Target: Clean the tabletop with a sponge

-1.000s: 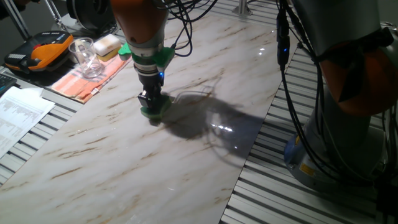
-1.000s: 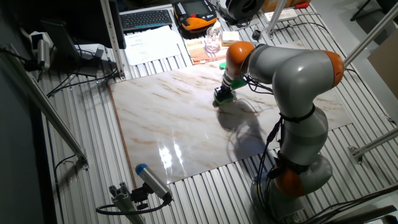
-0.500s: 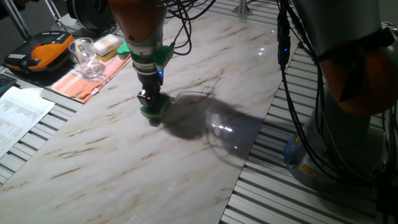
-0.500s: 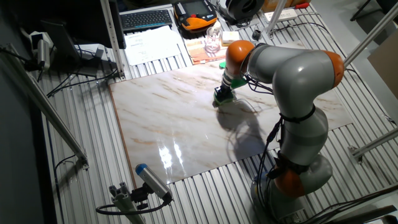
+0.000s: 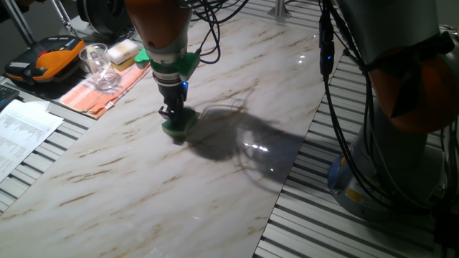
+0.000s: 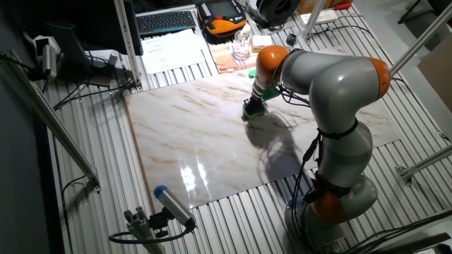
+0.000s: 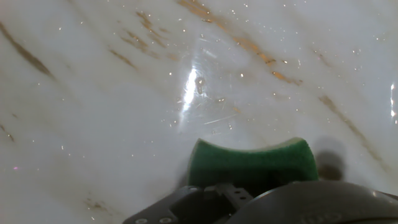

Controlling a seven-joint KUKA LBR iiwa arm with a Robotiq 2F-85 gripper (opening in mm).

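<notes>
At the far left of one fixed view, papers [image 5: 21,132] lie on the grey slats, with an orange-and-black device [image 5: 46,59] behind them. Next come a clear glass [image 5: 97,66] on an orange cloth [image 5: 97,97] and a pale yellow sponge block [image 5: 123,51]. Right of these, the gripper [image 5: 173,115] points straight down, its jaws closed on the sponge [image 5: 178,127], which is pressed flat on the tabletop [image 5: 215,179] near the slab's middle. The arm's shadow [image 5: 237,140] spreads to the right. In the hand view the sponge [image 7: 252,163] shows green below the fingers, against white marble with brown veins. Further right stands the arm's base [image 5: 401,107], on the slats.
</notes>
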